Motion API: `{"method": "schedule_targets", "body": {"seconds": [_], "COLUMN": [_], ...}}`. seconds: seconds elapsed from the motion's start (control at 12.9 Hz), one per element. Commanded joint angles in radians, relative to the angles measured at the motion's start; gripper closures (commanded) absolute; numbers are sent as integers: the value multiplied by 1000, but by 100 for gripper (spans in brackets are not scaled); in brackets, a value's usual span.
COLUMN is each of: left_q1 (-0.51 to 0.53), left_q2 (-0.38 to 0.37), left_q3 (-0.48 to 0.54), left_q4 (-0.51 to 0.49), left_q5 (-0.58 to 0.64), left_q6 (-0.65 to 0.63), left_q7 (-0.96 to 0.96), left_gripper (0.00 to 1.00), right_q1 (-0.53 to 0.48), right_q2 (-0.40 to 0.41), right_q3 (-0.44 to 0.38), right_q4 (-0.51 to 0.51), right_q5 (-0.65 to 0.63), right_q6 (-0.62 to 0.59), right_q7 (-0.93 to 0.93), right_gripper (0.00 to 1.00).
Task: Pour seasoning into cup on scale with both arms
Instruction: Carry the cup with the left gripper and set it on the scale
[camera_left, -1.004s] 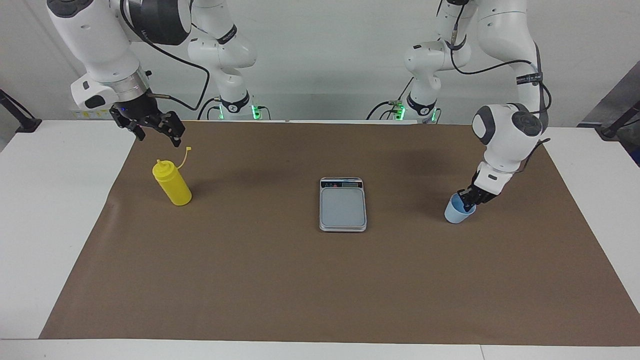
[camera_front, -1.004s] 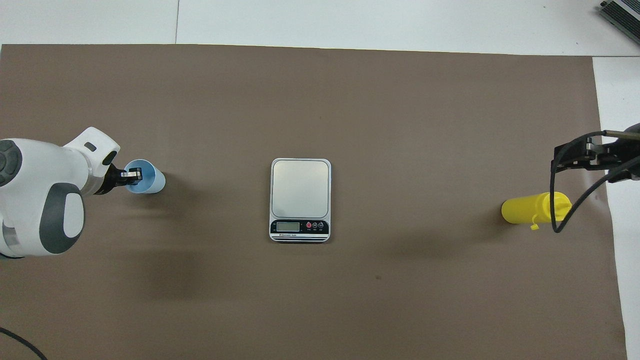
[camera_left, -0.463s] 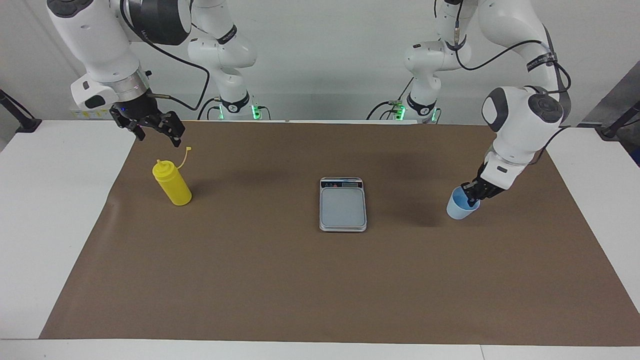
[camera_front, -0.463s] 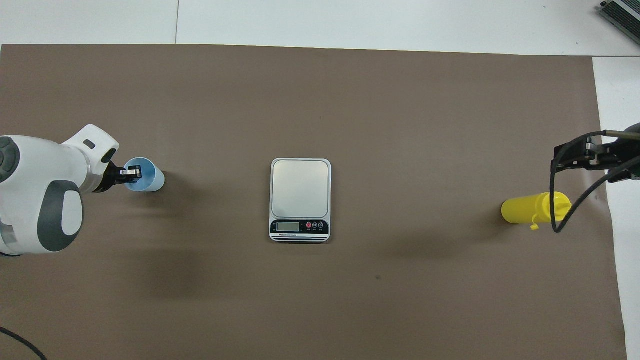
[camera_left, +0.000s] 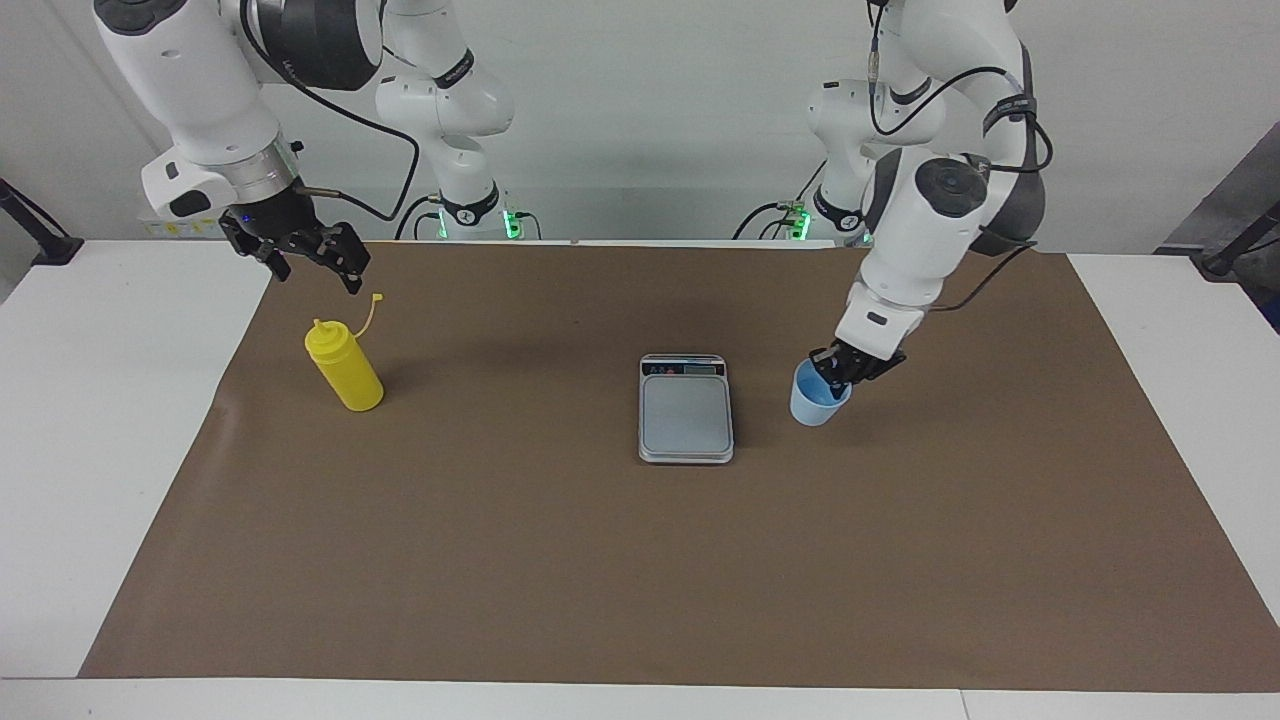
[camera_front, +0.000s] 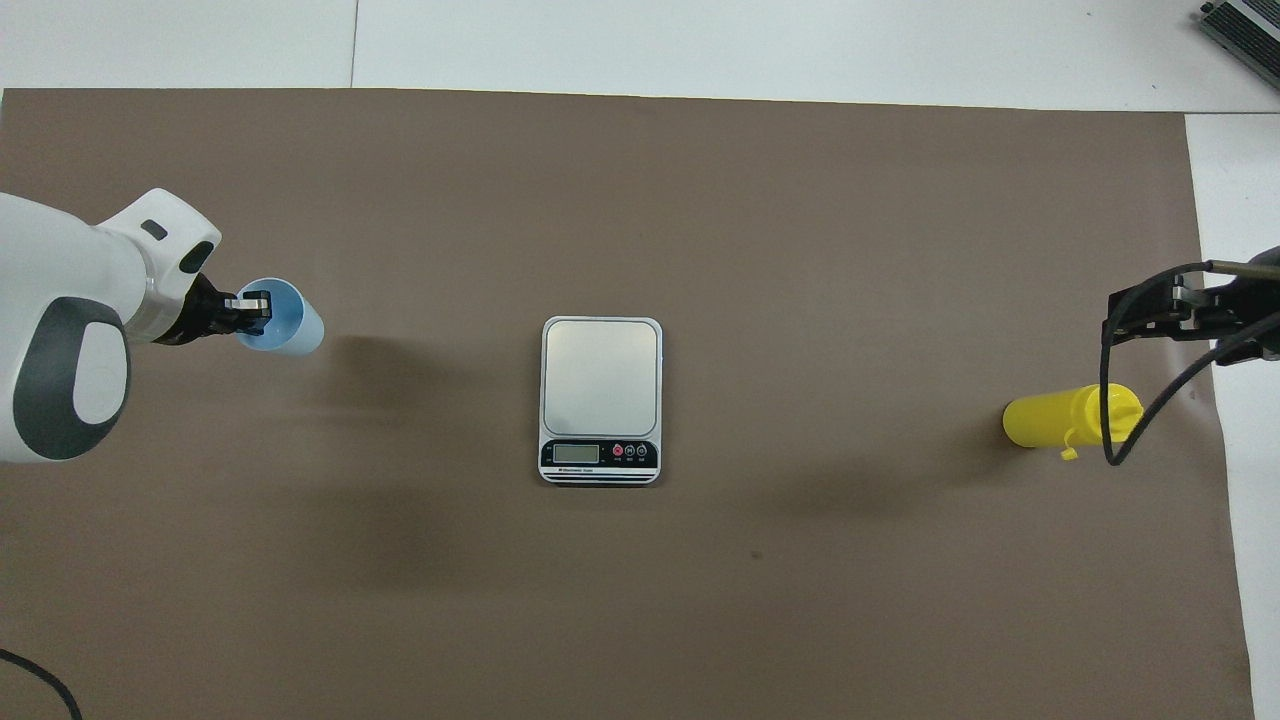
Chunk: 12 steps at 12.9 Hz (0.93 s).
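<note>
Scale (camera_left: 686, 408) mid-table between held cup (camera_left: 818, 395) and bottle (camera_left: 343, 367)

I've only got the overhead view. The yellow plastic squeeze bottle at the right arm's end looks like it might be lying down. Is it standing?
Observer: Yes. In the facing view the yellow plastic squeeze bottle stands upright on the brown mat, with its small tethered cap off the nozzle.
Operator: Is the right pincer touching it?
Observer: No. The right pincer hangs open above the mat, clear of the bottle's top.
Operator: And the small light blue plastic cup?
Observer: The left pincer is shut on its rim. The cup hangs tilted, well clear of the mat, and it is not on the flat silver-grey kitchen scale.
</note>
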Motion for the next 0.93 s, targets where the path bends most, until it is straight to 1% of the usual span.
{"method": "schedule_targets", "body": {"seconds": [0.0, 0.15, 0.39, 0.69, 0.85], "left_q1": [-102, -176, -227, -244, -242], "left_q2": [60, 105, 149, 170, 177], "left_q3": [18, 20, 21, 21, 21], "left_q4": [70, 81, 80, 69, 64], "left_q5": [4, 9, 17, 20, 47], "left_q6": [5, 57, 113, 147, 157], "left_q7": [-104, -184, -236, -246, -246], "left_gripper": [100, 100, 100, 100, 100], "right_q1": [-16, -16, -16, -16, -16], "right_q2": [-21, -21, -21, -21, -21], "right_q3": [9, 8, 9, 9, 9], "right_q4": [-23, -23, -23, -23, -23], "right_q5": [16, 15, 16, 15, 15], "right_q6": [-1, -1, -1, -1, -1], "right_q7": [-10, -10, -10, -10, -10], "right_gripper": [0, 0, 0, 0, 0]}}
